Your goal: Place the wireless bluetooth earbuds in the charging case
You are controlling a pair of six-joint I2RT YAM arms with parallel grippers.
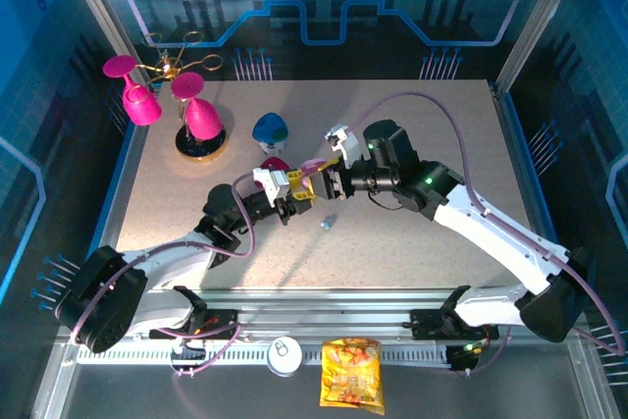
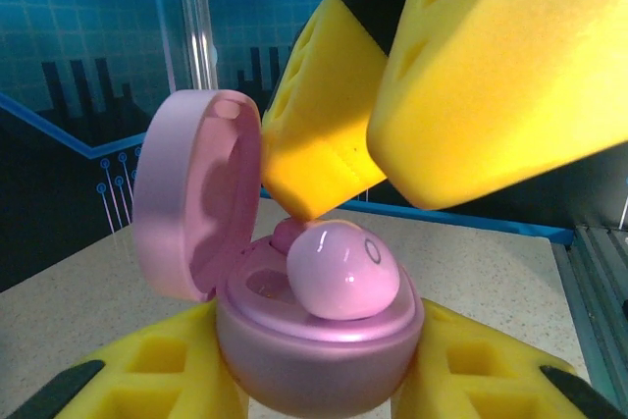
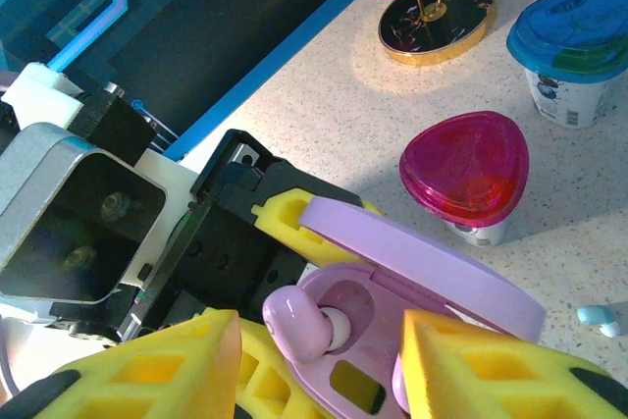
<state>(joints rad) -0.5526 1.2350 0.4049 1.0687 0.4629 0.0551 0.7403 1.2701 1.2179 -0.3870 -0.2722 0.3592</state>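
The pinkish-purple charging case (image 2: 314, 340) is held off the table with its lid (image 2: 191, 208) swung open, and my left gripper (image 2: 319, 385) is shut on its base. One pinkish-purple earbud (image 2: 343, 270) rests tilted on the case's top, half in a socket (image 3: 299, 326). My right gripper (image 3: 319, 370) hangs open right over the case, its yellow fingers (image 2: 314, 144) on either side of that bud. In the top view the two grippers meet mid-table, left gripper (image 1: 287, 195) and right gripper (image 1: 329, 182). A pale blue-grey earbud (image 1: 329, 223) lies loose on the table (image 3: 599, 319).
A magenta-lidded cup (image 3: 464, 169) and a blue-lidded cup (image 3: 574, 31) stand just behind the case. A gold stand with pink glasses (image 1: 199, 139) is at the back left. A can (image 1: 285, 355) and a snack bag (image 1: 351, 375) lie off the front edge.
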